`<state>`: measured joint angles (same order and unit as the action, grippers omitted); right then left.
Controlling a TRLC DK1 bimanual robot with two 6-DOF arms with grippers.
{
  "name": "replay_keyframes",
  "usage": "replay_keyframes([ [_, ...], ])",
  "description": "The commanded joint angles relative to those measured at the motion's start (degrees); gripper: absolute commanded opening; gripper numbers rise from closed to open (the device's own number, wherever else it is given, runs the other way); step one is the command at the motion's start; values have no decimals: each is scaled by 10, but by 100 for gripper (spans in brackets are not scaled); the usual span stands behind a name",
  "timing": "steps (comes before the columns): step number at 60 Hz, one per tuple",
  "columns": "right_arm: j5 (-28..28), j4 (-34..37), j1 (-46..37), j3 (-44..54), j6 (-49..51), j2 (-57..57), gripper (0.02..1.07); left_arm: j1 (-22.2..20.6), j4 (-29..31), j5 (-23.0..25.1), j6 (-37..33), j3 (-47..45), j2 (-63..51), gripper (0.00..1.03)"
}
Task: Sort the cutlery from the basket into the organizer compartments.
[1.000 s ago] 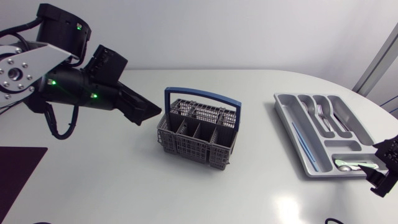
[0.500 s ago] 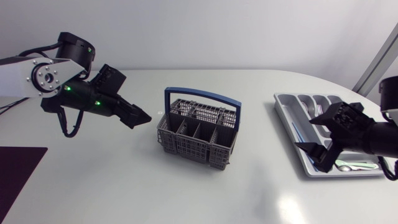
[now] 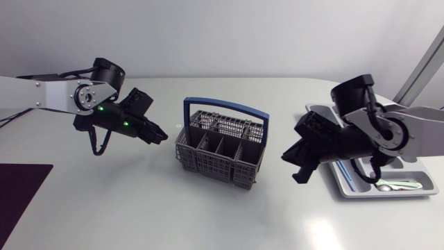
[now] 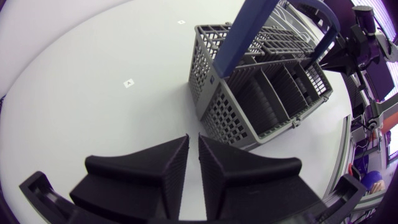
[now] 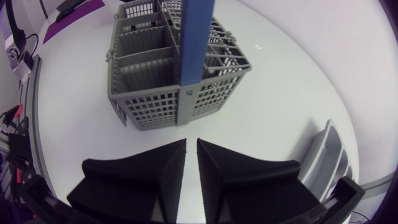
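Two grippers, neither holding anything. Left gripper (image 3: 162, 136): just beside basket (image 3: 220, 149) on its left side, fingers drawn near-together, narrow slit only. Right gripper (image 3: 291, 168): between basket and organizer (image 3: 368, 193), same narrow set. Basket: mid-table, upright, blue handle (image 3: 225, 104) arched over top; no cutlery showed in its compartments in either wrist view. Spoon (image 3: 390, 185) lay in organizer's end compartment. Judged advice: check rear cells first; widen fingers before descent; enter from above, clear of handle.
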<state>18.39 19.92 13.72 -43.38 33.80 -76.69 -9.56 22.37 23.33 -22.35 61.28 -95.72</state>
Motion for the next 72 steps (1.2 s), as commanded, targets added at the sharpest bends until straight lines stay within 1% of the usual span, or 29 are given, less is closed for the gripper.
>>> replay_keyframes([
  [1,4,-13,27,-22,-41,-32,8,-12,-1,5,-8,17,-28,3],
  [7,4,-27,45,-43,-64,-73,8,-20,-2,7,-9,20,-41,3],
  [9,4,-33,47,-51,-73,-87,8,-22,-6,23,-9,20,-45,3],
  [14,18,-39,50,-68,-89,-107,8,-27,-8,40,-8,23,-54,3],
  [19,20,-43,55,-80,-103,-120,8,-27,-7,73,-9,20,-54,3],
  [32,24,-47,64,-120,-120,-155,8,-15,-7,101,-23,-1,-42,3],
  [42,28,-45,71,-152,-124,-181,8,-6,-7,106,-34,-30,-17,3],
  [47,30,-43,77,-169,-127,-197,8,6,-6,116,-38,-46,3,3],
  [55,29,-41,83,-181,-131,-205,8,8,-3,122,-38,-64,24,3],
  [65,29,-38,85,-168,-131,-195,8,8,-3,122,-38,-72,36,3],
  [72,28,-39,72,-159,-130,-187,8,8,-3,122,-38,-72,36,3],
])
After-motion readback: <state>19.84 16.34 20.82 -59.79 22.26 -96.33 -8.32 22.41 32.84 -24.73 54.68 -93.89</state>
